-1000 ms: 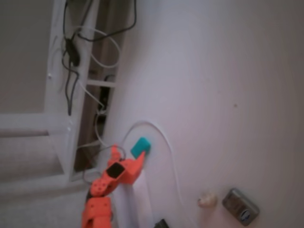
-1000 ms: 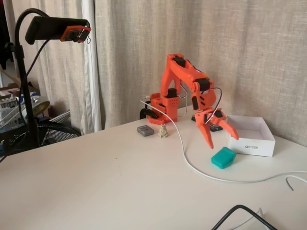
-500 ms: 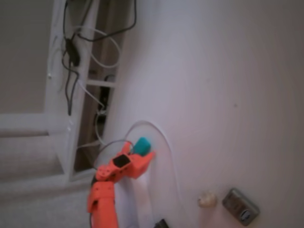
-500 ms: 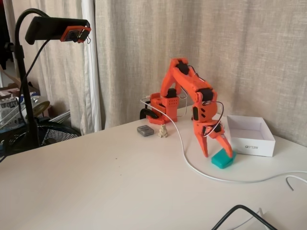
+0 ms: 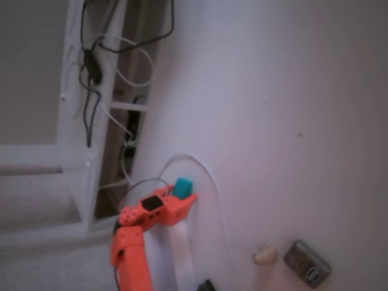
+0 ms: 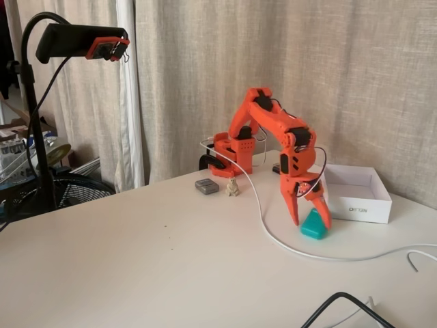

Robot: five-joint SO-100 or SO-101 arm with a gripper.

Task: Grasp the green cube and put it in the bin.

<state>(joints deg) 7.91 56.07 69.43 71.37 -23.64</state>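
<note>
In a fixed view from the side, the teal green cube [image 6: 315,227] rests on the white table just left of the bin [image 6: 358,208], a small white open box. My orange gripper [image 6: 309,222] points down over the cube, open, with one finger on each side and the tips near the table. Whether the fingers touch the cube I cannot tell. In a fixed view from above, the green cube [image 5: 183,184] peeks out just beyond the orange gripper body, partly hidden by it.
A white cable [image 6: 272,238] curves across the table past the cube. A grey metallic device [image 6: 207,186] and a cream lump [image 6: 233,186] lie near the arm's base. A black cable [image 6: 341,298] loops at the front edge. A camera stand [image 6: 39,137] rises at the left.
The gripper has come down from above the cube until its fingers straddle it. The cube now looks narrower and slightly turned.
</note>
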